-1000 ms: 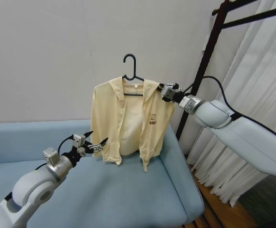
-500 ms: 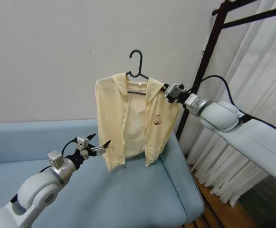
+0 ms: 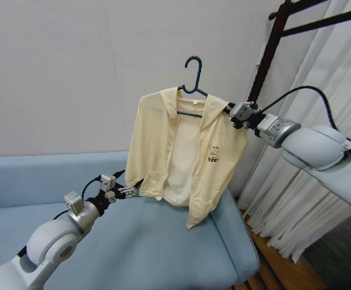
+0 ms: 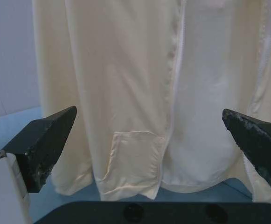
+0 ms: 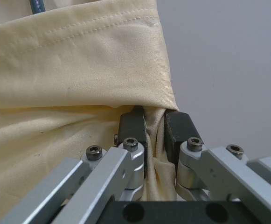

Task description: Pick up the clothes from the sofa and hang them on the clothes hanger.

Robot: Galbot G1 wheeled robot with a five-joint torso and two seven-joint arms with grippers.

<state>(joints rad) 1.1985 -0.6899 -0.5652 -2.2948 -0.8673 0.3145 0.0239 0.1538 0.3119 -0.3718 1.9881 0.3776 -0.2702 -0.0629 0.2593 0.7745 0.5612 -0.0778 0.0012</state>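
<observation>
A pale yellow hooded jacket point(image 3: 184, 151) hangs on a dark hanger point(image 3: 193, 75), held up in the air over the blue sofa point(image 3: 133, 241). My right gripper point(image 3: 234, 112) is shut on the jacket's shoulder point(image 5: 98, 65), the cloth pinched between its dark pads point(image 5: 134, 127). My left gripper point(image 3: 127, 190) stands open just beside the jacket's lower hem, apart from it. In the left wrist view the jacket front point(image 4: 140, 93) with a pocket hangs between the spread fingertips point(image 4: 44, 140), farther off.
A dark clothes rack post point(image 3: 269, 48) with crossbars rises at the upper right, beside white curtains point(image 3: 326, 121). The wall point(image 3: 54, 72) stands behind the sofa. Wooden floor point(image 3: 272, 254) shows beside the sofa's right end.
The right gripper has carried the jacket and hanger up and to the right, toward the rack. The jacket's hem still hangs over the sofa. The left gripper has barely shifted.
</observation>
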